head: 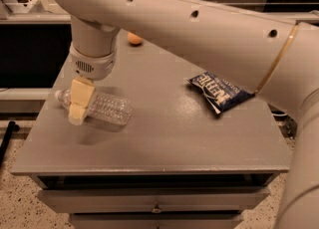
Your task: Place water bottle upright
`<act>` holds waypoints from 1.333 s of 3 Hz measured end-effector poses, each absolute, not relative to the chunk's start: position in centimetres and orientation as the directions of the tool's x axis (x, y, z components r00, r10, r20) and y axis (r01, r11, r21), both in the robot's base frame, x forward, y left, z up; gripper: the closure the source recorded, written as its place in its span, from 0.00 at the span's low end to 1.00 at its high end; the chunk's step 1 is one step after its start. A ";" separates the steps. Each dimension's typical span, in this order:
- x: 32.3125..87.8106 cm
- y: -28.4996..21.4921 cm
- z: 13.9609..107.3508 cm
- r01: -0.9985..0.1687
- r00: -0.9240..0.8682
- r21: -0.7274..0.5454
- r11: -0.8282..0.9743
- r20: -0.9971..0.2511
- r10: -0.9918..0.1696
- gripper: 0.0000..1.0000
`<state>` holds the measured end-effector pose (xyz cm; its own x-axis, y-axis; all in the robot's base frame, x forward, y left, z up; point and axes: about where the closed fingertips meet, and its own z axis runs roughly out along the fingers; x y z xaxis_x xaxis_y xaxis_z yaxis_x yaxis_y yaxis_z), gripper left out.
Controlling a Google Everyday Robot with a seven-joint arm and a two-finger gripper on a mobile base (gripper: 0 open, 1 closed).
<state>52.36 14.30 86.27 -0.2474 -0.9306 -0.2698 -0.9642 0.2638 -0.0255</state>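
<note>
We see tool [79, 104] at neck end of water bottle [107, 108] lying sideways on desk [164, 143], can't tell whether tool is open or closed.

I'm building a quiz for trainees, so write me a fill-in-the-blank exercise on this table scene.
1. The water bottle lies on its ____ on the grey table.
2. The gripper is down over the end of the bottle that carries the white ____.
3. The chip bag, toward the picture's right, is mostly ____.
4. The small round object at the table's far edge is ____.
Missing words: side; cap; blue; orange.
</note>
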 end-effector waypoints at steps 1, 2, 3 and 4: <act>53.0 15.2 85.4 -0.949 -0.291 -0.042 0.312 -0.268 -0.918 0.00; 53.6 15.7 84.5 -0.934 -0.334 -0.041 0.356 -0.259 -0.906 0.14; 53.2 16.6 83.8 -0.921 -0.373 -0.014 0.388 -0.248 -0.894 0.35; 53.2 16.6 83.9 -0.908 -0.404 -0.004 0.419 -0.253 -0.879 0.58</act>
